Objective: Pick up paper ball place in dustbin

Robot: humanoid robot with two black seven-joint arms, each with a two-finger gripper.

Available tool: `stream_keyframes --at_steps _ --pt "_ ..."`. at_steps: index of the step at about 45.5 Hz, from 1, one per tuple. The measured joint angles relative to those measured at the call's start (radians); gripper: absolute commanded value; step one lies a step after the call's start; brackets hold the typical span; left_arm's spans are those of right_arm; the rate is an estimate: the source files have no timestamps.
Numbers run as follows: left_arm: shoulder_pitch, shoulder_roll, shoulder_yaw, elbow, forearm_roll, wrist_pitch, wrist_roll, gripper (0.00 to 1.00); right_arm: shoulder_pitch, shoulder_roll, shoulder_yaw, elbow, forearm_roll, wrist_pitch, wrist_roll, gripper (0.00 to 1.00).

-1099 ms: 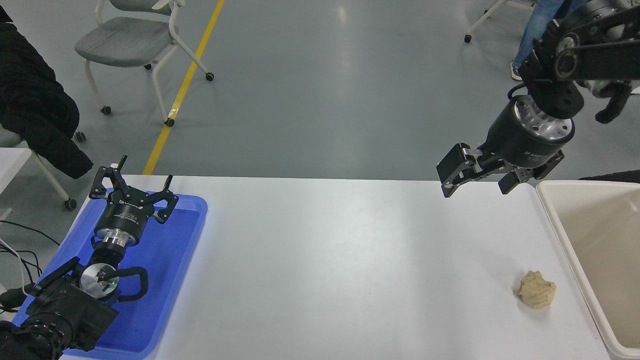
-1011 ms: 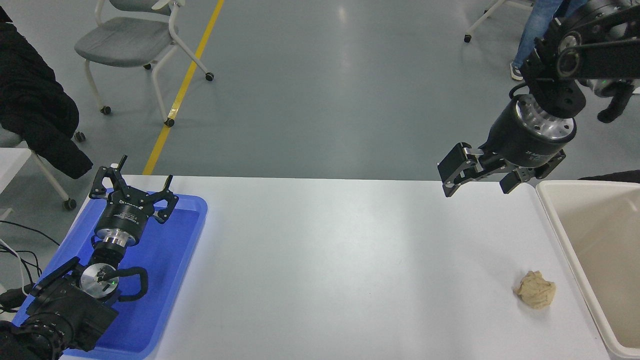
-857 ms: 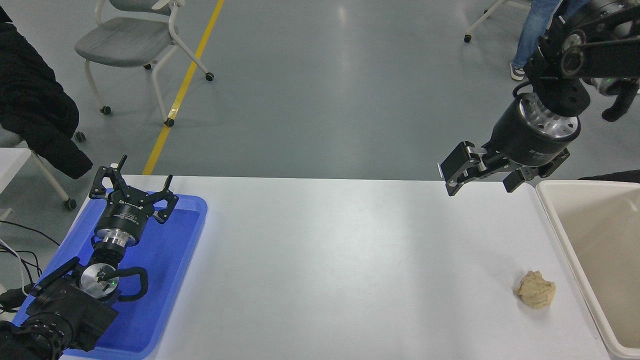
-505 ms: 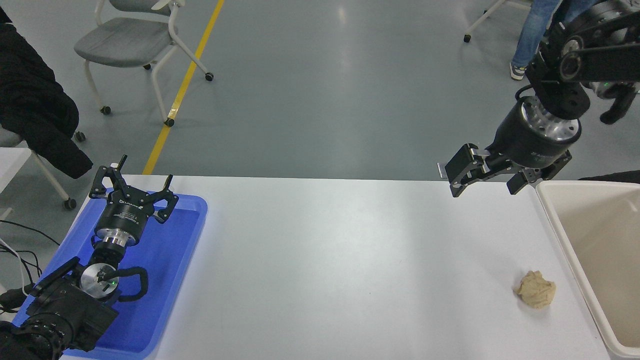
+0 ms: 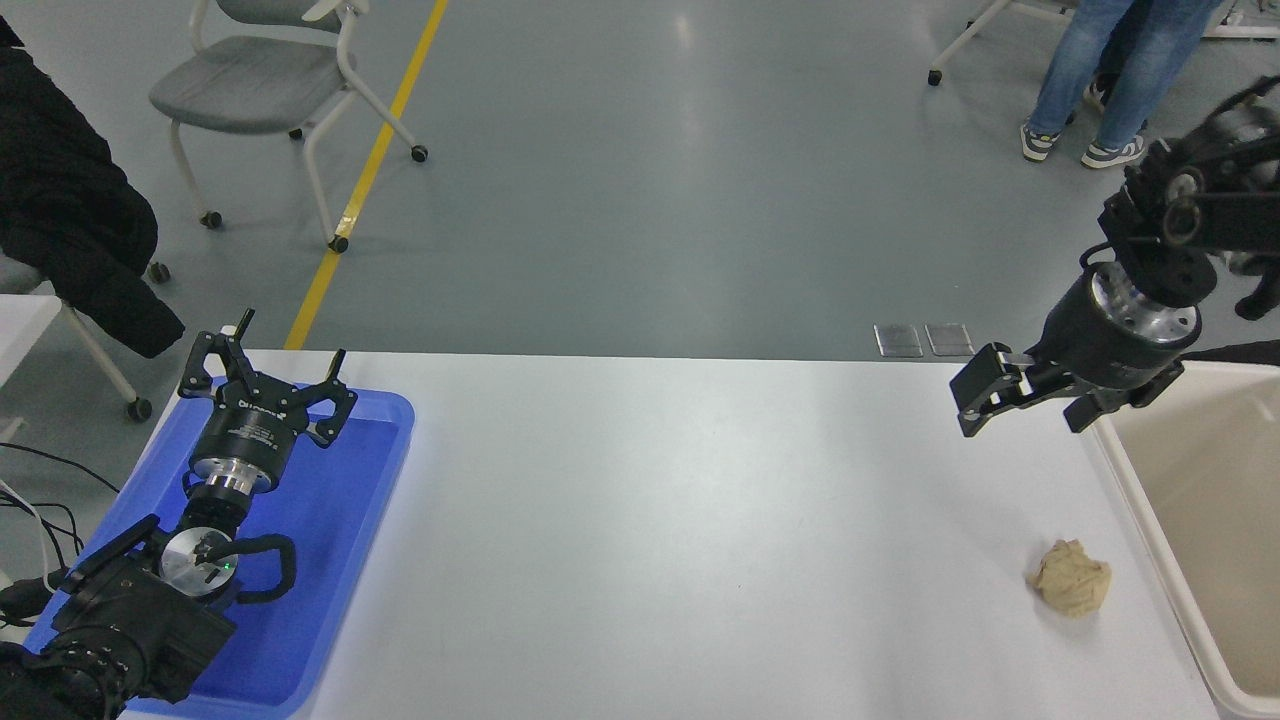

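The tan paper ball (image 5: 1071,590) lies on the white table (image 5: 680,540) near its right side, just left of the cream-white dustbin (image 5: 1150,530), whose left wall and rim show at the right edge. My right gripper (image 5: 1030,412) hangs open and empty above the table's far right part, well beyond the ball and next to the bin's far corner. My left gripper (image 5: 270,372) is open and empty, parked over the blue tray at the lower left.
A shallow blue tray (image 5: 350,520) lies at the table's left end under the left arm. A grey chair (image 5: 260,90) and a black coat (image 5: 70,210) stand beyond the table at left. A person's legs (image 5: 1110,70) stand at the top right.
My right gripper has moved down and to the right, closer to the table and the bin, still open. The ball and the left arm have not moved.
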Motion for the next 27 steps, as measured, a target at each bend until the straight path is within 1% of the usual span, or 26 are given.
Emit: stream_keyframes --at_steps 6,12,22,27 --pt "0.000 0.000 0.000 -0.001 0.000 0.000 0.000 1.00 -0.163 -0.043 0.120 -0.066 -0.099 -0.021 0.000 1.00" --pt "0.000 0.000 0.000 0.000 0.000 0.000 0.000 1.00 -0.303 -0.060 0.214 -0.128 -0.175 -0.055 0.000 1.00" --pt "0.000 0.000 0.000 0.000 0.000 0.000 0.000 1.00 -0.469 -0.044 0.292 -0.219 -0.256 -0.121 0.001 1.00" --pt "0.000 0.000 0.000 0.000 0.000 0.000 0.000 1.00 -0.527 -0.027 0.309 -0.260 -0.277 -0.149 0.001 1.00"
